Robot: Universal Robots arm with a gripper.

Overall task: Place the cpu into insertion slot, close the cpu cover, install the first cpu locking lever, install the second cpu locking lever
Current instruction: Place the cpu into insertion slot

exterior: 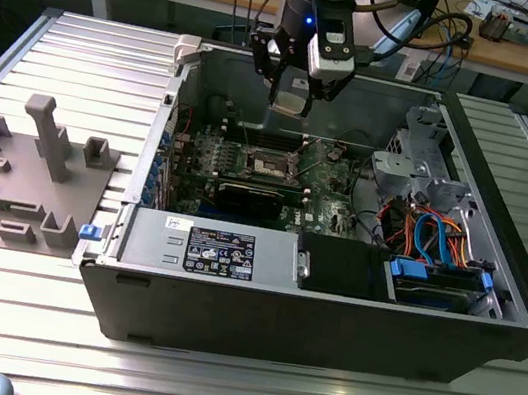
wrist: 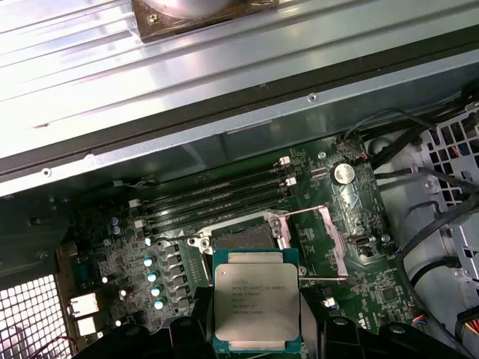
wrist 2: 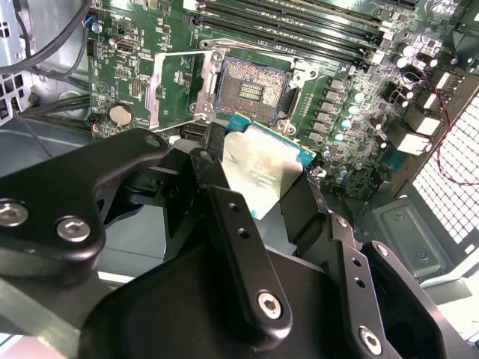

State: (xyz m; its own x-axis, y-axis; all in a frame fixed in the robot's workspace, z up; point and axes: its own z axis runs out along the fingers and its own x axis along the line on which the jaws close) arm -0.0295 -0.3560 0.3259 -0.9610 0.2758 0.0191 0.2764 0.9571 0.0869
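Overhead, gripper (exterior: 291, 99): hangs over the open PC case (exterior: 222, 327), above the motherboard (exterior: 330, 194), clear of it in the exterior view.
Claw state: pinching the cpu (wrist: 257, 307) by two opposite edges; a black finger (wrist: 187, 336) presses on each side, seen in both wrist views.
Cpu: flat in the grip, dull silver top facing up w/ a green rim round it; in the second wrist view (wrist 2: 262, 168) it sits tilted across the frame. Not seated, held off the board.
Insertion slot (wrist 2: 251, 90): empty, contact field bare, silver rim around it. In the first wrist view (wrist: 241, 238) the cpu's far edge overlaps the slot's near edge. In the exterior view (exterior: 269, 165) the slot lies below the gripper.
Cpu cover (wrist 2: 153, 93): swung open, silver frame lying beside the slot, board visible through its window.
Levers: thin metal rod (wrist: 320, 280) beside the cpu, another (wrist: 299, 212) along the slot's edge; neither clamps the cover.
Memory slots (wrist: 217, 196): long dark rows just past the slot.
Coin cell (wrist: 343, 173): round, silver, on the board near the cover side.
Case interior: power supply (exterior: 219, 251) along the near wall, blue cables (exterior: 440, 237) toward the exterior view's right.
Table (exterior: 211, 392): ribbed aluminium; case rests on it, grey fixture tray (exterior: 26, 168) at the exterior view's left.
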